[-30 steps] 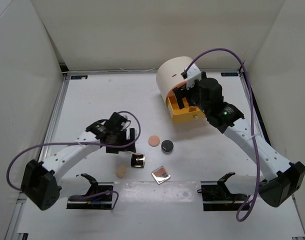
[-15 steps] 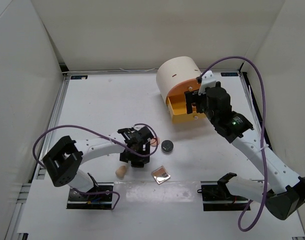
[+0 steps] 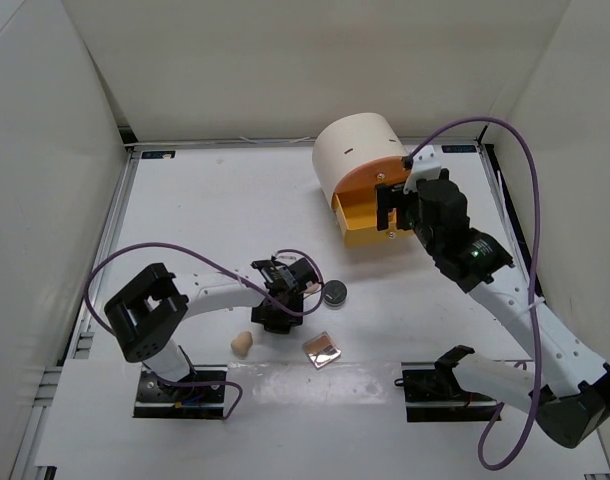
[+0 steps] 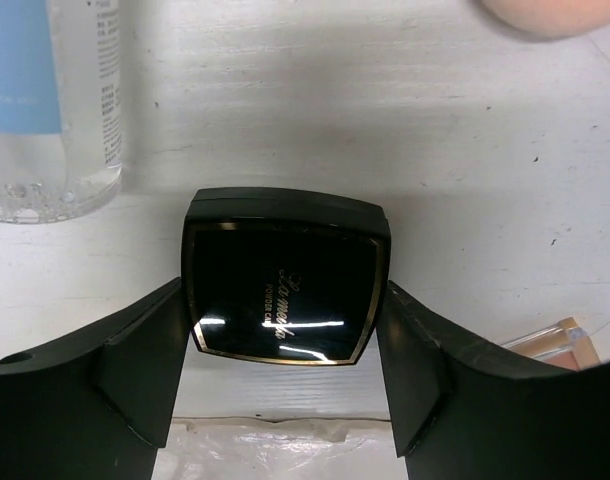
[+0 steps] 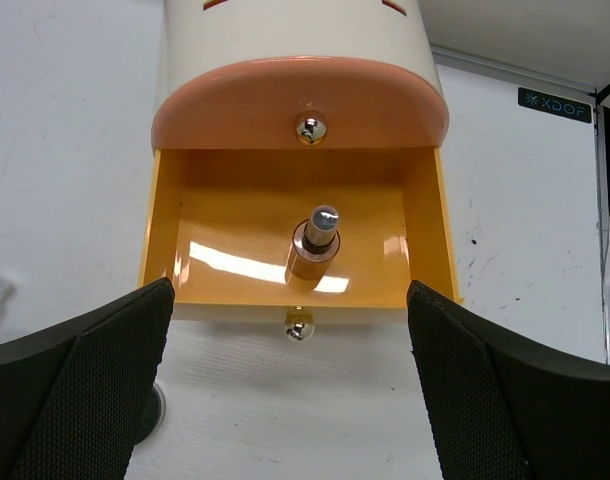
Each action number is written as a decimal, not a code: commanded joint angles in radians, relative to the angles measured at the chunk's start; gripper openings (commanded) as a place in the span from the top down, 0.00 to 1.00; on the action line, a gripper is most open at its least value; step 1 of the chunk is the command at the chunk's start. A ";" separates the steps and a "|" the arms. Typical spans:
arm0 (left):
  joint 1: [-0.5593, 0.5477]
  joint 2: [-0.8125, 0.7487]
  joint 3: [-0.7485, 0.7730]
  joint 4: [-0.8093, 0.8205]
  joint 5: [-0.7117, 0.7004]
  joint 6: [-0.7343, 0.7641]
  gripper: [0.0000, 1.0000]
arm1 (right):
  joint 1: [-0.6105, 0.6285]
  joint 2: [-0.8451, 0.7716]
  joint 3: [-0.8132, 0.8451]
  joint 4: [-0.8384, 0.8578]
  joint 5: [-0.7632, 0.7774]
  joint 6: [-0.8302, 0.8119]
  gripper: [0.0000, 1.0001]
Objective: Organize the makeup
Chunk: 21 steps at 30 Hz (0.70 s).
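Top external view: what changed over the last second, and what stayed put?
The left gripper swung right and down the view, over the black square compact; its jaws now flank it, grip unclear. The right gripper backed out of the orange drawer, jaws open; a gold lipstick lies inside. The round black compact, beige sponge and mirrored compact stayed put.

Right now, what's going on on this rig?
The makeup is being tidied into the cream cylinder box. The left gripper is down at the table with its fingers either side of a black square compact; whether it is clamped is unclear. The right gripper hangs open in front of the open orange drawer, where a gold lipstick lies. A round black compact, mirrored compact and beige sponge wait on the table.
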 commanded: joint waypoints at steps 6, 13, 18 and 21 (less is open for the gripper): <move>-0.055 -0.036 0.163 -0.104 -0.125 0.014 0.62 | 0.000 -0.081 -0.011 -0.008 0.043 0.039 0.01; -0.072 -0.092 0.499 -0.046 -0.251 0.284 0.62 | -0.003 -0.121 -0.028 -0.096 0.368 0.264 0.01; -0.015 0.092 0.726 0.147 -0.154 0.526 0.58 | -0.006 -0.130 -0.014 -0.210 0.491 0.394 0.01; 0.028 0.227 0.944 0.141 -0.127 0.582 0.59 | -0.009 -0.137 -0.014 -0.247 0.504 0.424 0.01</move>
